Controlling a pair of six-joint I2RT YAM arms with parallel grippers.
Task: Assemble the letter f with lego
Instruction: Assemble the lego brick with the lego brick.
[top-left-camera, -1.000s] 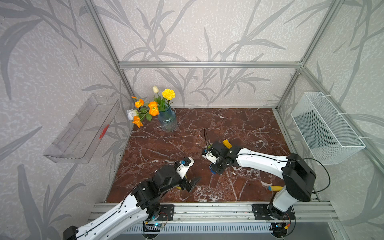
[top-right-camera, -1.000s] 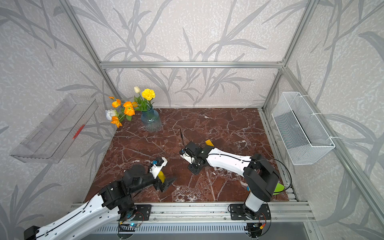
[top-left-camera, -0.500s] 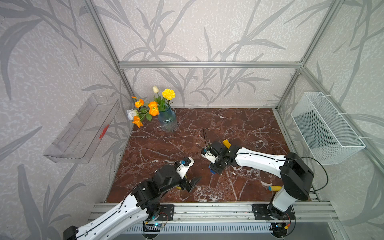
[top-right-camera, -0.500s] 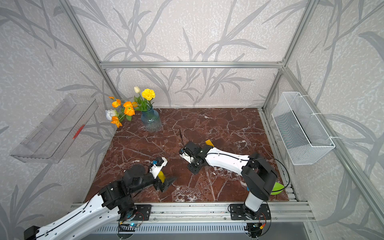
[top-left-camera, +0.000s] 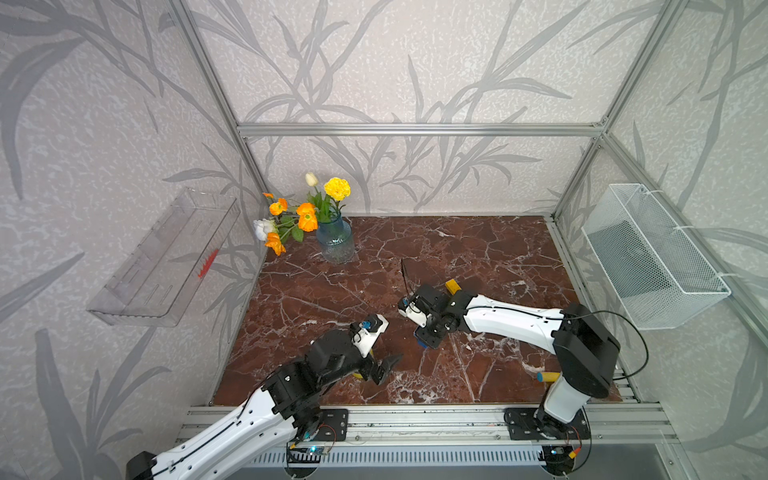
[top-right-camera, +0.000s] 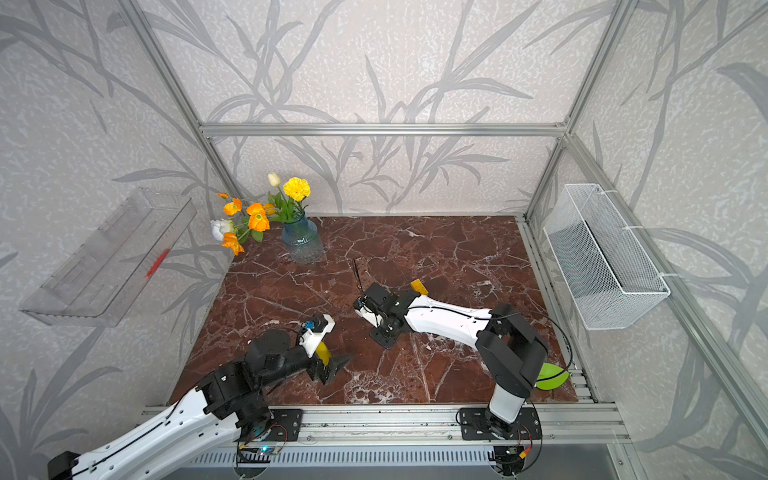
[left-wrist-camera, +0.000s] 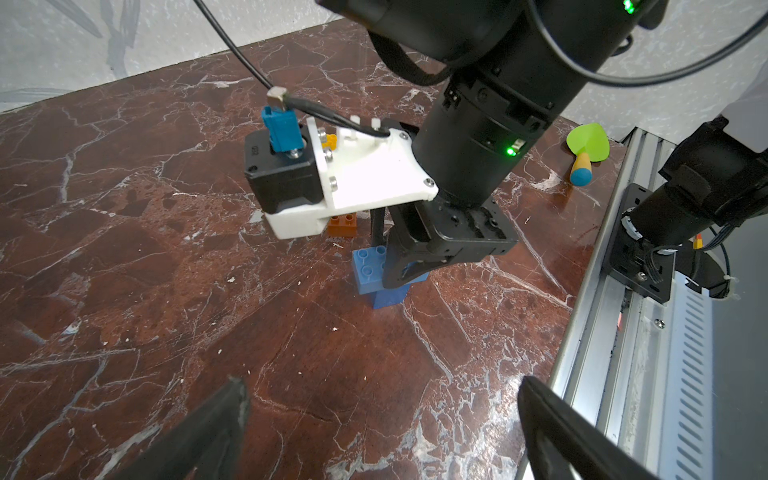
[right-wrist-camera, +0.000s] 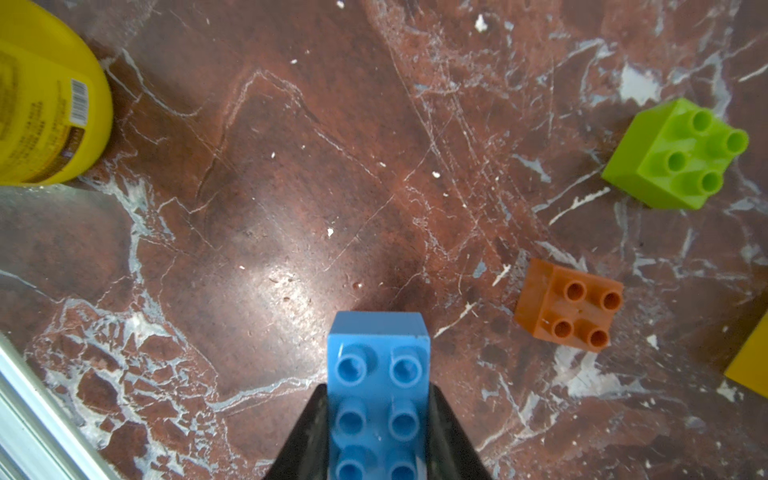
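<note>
My right gripper (right-wrist-camera: 378, 432) is shut on the long light-blue lego brick (right-wrist-camera: 378, 386), studs up, low over the marble. In the left wrist view that brick (left-wrist-camera: 368, 266) rests on a small dark-blue brick (left-wrist-camera: 388, 297), overhanging it. Apart on the marble lie a small orange brick (right-wrist-camera: 569, 305), a small green brick (right-wrist-camera: 675, 156) and a corner of the long yellow brick (right-wrist-camera: 752, 365). In a top view the yellow brick (top-left-camera: 452, 286) shows behind the right wrist. My left gripper (left-wrist-camera: 382, 424) stands open and empty near the front edge, left of the blue bricks.
A yellow cylinder (top-right-camera: 322, 353) lies under my left wrist. A green leaf-shaped tool (top-right-camera: 548, 376) lies at the front right, by the right arm's base. A blue vase of flowers (top-left-camera: 334, 241) stands at the back left. A wire basket (top-left-camera: 652, 257) and a clear tray (top-left-camera: 166, 257) hang on the side walls.
The right arm's elbow has drifted slightly to the left while its gripper stays shut on the light-blue brick. The left arm has not moved.
</note>
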